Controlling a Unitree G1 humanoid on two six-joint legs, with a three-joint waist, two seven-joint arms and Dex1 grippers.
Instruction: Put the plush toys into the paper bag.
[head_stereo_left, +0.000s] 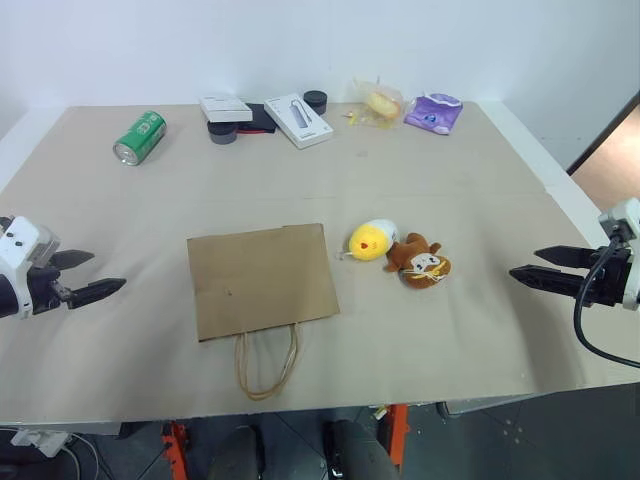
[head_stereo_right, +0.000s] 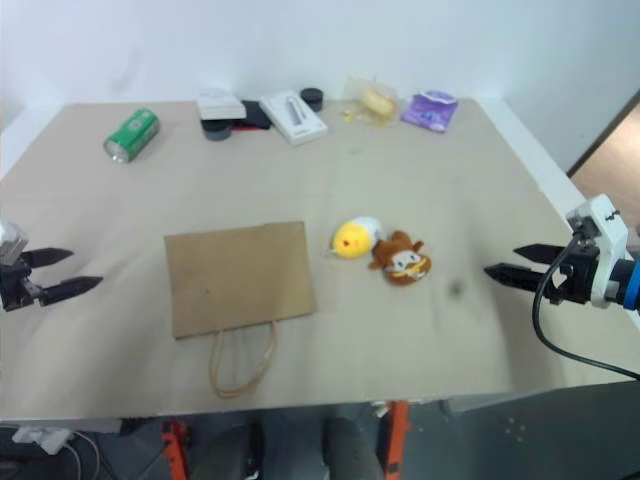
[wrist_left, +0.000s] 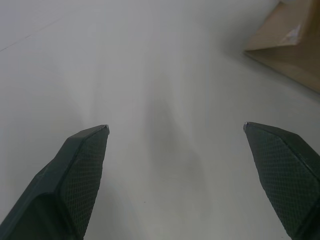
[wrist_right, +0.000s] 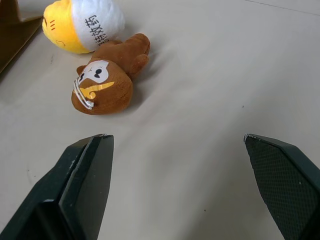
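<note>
With both the left gripper (head_stereo_left: 95, 275) and right gripper (head_stereo_left: 540, 265) spread empty, the chick (head_stereo_left: 370, 240) and squirrel (head_stereo_left: 420, 263) lie touching beside the flat bag (head_stereo_left: 262, 280), whose closed mouth could block insertion.

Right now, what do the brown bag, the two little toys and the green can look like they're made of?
The paper bag looks like matte brown kraft paper: it lies flat with crisp edges, and its loop handles seem to be twisted cord. The yellow chick and the brown squirrel look like soft plush fabric, fuzzy and rounded. The green can is probably thin painted metal, judging by its cylinder shape and pale silvery end.
</note>
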